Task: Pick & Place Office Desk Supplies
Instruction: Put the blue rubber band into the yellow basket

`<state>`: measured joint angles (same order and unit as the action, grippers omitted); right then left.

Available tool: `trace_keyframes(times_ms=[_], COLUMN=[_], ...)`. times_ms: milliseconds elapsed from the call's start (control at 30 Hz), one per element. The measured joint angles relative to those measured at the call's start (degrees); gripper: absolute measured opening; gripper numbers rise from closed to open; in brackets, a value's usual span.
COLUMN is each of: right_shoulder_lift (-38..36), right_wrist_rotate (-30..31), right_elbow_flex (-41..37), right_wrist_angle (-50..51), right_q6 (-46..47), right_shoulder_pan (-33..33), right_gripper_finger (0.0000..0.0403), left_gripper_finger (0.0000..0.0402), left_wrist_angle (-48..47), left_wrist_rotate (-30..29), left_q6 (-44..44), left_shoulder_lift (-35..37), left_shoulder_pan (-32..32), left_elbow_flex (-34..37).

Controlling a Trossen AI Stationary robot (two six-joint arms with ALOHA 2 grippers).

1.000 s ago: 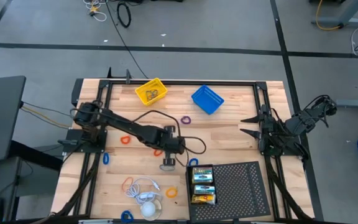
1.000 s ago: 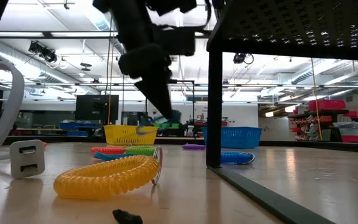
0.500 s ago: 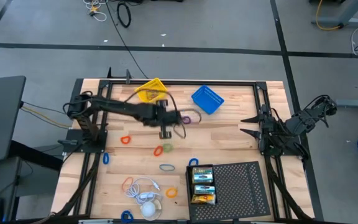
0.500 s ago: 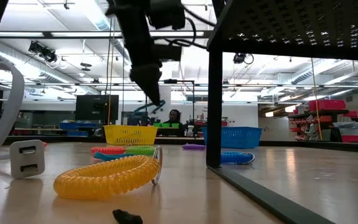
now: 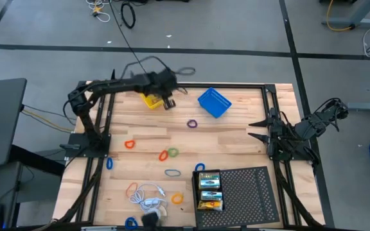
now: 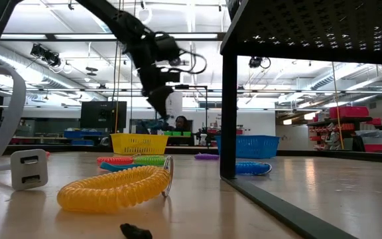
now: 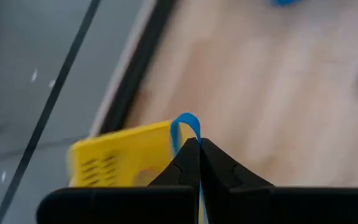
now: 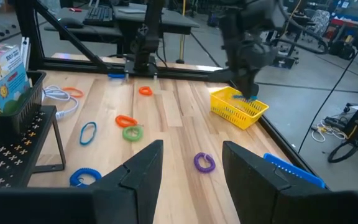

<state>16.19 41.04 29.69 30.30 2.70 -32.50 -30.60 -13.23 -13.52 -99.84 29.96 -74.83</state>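
The left tool hangs over the far side of the table, above the yellow basket at the far edge, its 2 fingers pressed together on a thin blue loop. In the left wrist view the loop stands up from between the closed fingertips, with the yellow basket directly beyond it; in the low view the tool is well above the basket's rim, and the loop is clear of the table.

The right tool waits at the table's right edge, fingers spread — nothing between them.

To the right of the yellow basket sits a blue basket, and nearer than both lies a purple loop. Toward the middle of the table an orange loop and a green loop lie touching; another orange loop lies to their left. A second blue loop lies nearer, just left of the black perforated tray, which fills the near right part of the table. 3 crayon boxes stand in a row at the tray's left end. A white cable is coiled at the near edge — a yellow spiral loop lies just right of it.
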Motion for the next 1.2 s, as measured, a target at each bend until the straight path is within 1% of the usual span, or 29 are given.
trace_keyframes(times_ms=[100, 200, 400, 533, 667, 867, 1033, 1133, 1200], right_shoulder_lift=[0.0, 0.0, 0.0, 0.0, 0.0, 0.0, 0.0, 0.0, 0.0], right_wrist_rotate=[0.0, 0.0, 0.0, 0.0, 0.0, 0.0, 0.0, 0.0, 0.0], right_elbow_flex=[0.0, 0.0, 0.0, 0.0, 0.0, 0.0, 0.0, 0.0, 0.0], right_wrist_angle=[0.0, 0.1, 0.0, 0.0, 0.0, 0.0, 0.0, 0.0, 0.0], right_q6=[0.0, 0.1, 0.0, 0.0, 0.0, 0.0, 0.0, 0.0, 0.0], right_shoulder_pan=[0.0, 0.0, 0.0, 0.0, 0.0, 0.0, 0.0, 0.0, 0.0], right_gripper_finger=[0.0176, 0.0176, 0.0176, 0.0176, 0.0176, 0.0176, 0.0176, 0.0176, 0.0176], left_gripper_finger=[0.0001, 0.0001, 0.0007, 0.0036, 0.0074, 0.0133, 0.0173, 0.0186, 0.0187], left_wrist_angle=[-1.2, -2.6, -7.4, -10.0, -9.9, -9.9, -9.9, -10.0, -10.1], left_wrist_rotate=[0.2, 0.9, 7.4, 8.0, 8.0, 10.9, 11.0, 14.2, 16.8], left_q6=[0.6, 0.7, 0.8, 1.4, 2.2, 1.2, 0.6, 0.6, 0.6], left_shoulder_lift=[0.4, 0.5, 0.5, 0.5, 0.5, 0.5, 2.4, 5.1, 7.2], left_shoulder_pan=[4.0, 6.0, 7.2, 7.6, 7.6, 7.1, 6.3, 4.6, 2.3], left_elbow_flex=[0.0, 0.0, 0.0, 0.0, 0.0, 0.0, 0.0, 0.0, 0.0])
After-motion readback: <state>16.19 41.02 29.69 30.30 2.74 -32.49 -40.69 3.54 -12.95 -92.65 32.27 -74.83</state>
